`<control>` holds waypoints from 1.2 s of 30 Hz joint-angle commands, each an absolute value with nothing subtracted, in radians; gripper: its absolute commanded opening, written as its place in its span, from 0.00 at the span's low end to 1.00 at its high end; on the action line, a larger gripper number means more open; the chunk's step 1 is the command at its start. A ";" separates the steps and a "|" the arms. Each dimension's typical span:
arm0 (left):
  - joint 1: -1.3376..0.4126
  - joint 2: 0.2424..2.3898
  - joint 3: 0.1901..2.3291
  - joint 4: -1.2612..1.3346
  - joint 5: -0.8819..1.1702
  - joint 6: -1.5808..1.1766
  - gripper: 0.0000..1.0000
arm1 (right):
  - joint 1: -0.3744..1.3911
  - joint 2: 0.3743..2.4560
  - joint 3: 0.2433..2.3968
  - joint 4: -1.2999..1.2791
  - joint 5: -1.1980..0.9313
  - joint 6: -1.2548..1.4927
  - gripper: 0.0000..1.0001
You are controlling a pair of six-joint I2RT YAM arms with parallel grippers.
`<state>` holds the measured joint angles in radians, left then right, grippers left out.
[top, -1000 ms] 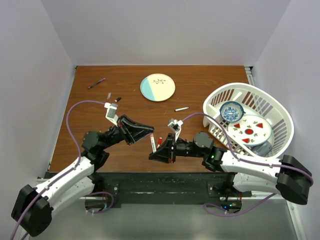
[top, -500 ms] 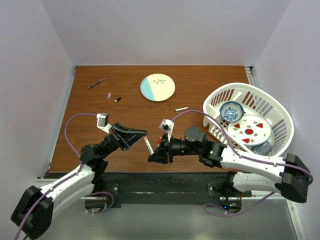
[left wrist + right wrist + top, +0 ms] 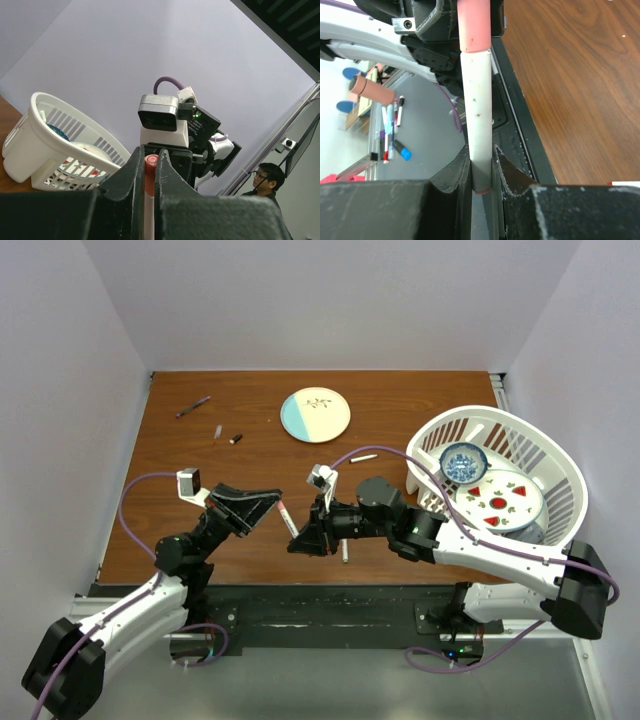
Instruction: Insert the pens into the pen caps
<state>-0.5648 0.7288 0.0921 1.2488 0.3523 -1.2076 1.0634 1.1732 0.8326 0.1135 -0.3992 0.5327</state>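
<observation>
Both arms have swung left since a second ago, their grippers now meeting tip to tip above the near table edge
Left gripper (image 3: pixel 276 502) is clamped on the red cap (image 3: pixel 474 25); right gripper (image 3: pixel 300 541) is clamped on the white pen (image 3: pixel 479 110), capped at its far end; a second pen (image 3: pixel 345 548) lies beside the right gripper

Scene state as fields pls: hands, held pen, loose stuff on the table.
left hand: shut on red cap
right hand: shut on capped pen, at its white barrel
red cap: on that pen's end
loose pens: purple pen back left; white pen by basket; second white pen beside right hand
loose caps: pale cap, black cap, left of plate
</observation>
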 commanded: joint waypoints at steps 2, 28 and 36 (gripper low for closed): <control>-0.624 0.726 -0.068 1.184 0.698 -1.204 0.00 | 0.968 1.141 1.045 0.403 -0.244 0.519 0.00; -0.640 0.874 -0.061 1.359 0.795 -1.350 0.00 | 0.890 1.299 1.335 0.469 -0.298 0.465 0.00; -0.641 0.859 -0.077 1.299 0.782 -1.306 0.00 | 0.849 1.354 1.342 0.549 -0.304 0.521 0.00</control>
<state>-0.5632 0.8597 0.1242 1.4666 0.1768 -1.3067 0.9730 1.3518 1.1389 -0.0814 -0.5919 0.4545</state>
